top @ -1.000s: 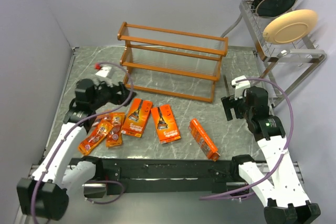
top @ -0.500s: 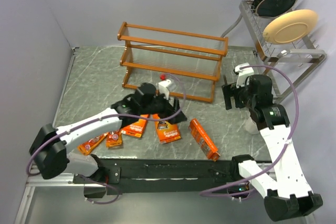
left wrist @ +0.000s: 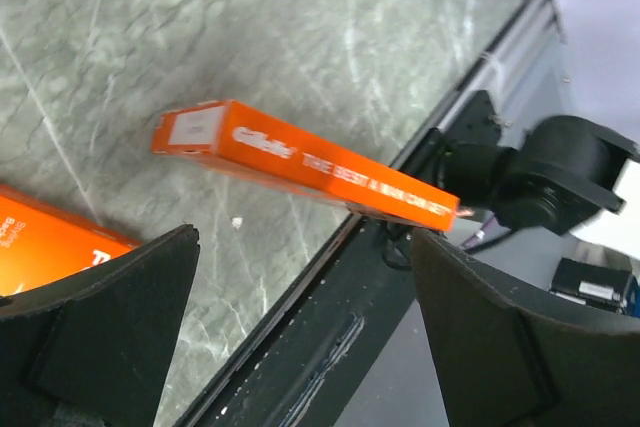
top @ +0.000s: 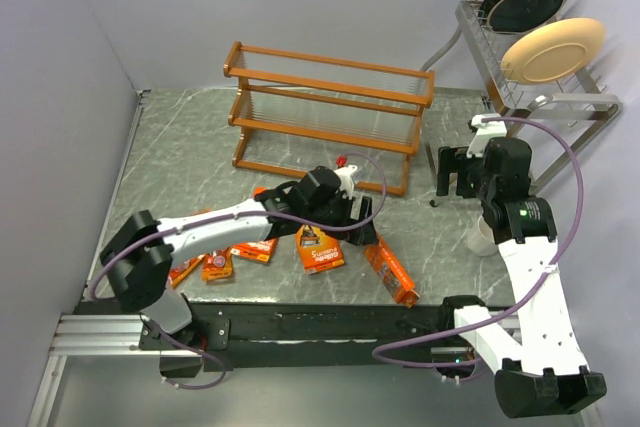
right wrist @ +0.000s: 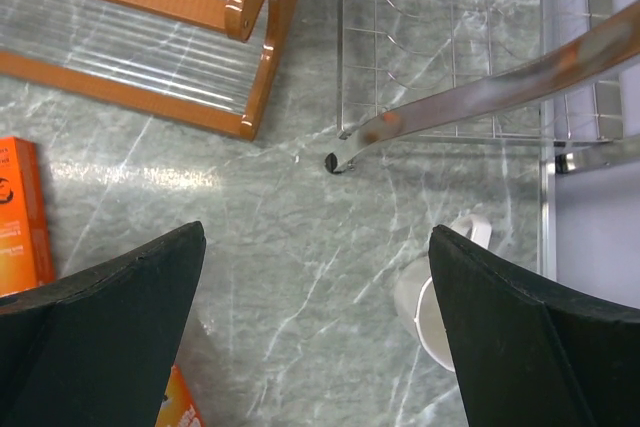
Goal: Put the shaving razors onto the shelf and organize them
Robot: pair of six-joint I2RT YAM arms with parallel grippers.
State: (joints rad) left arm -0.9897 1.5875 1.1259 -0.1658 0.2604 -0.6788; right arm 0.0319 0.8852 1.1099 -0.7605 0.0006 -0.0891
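Glossy orange razor packs (top: 318, 247) lie flat on the near half of a grey, veined marble table (top: 180, 157). One long boxed pack (left wrist: 300, 162) stands on its narrow edge, close to the table's near edge and the black rail (top: 300, 322). The left gripper (top: 358, 225) hovers over this pack, jaws spread wide, holding nothing. The orange-brown shelf (top: 325, 117), with thin clear rods, stands farther back. The right gripper (top: 456, 179), also spread and empty, hangs right of the shelf, beside a silver wire dish rack (top: 545, 102).
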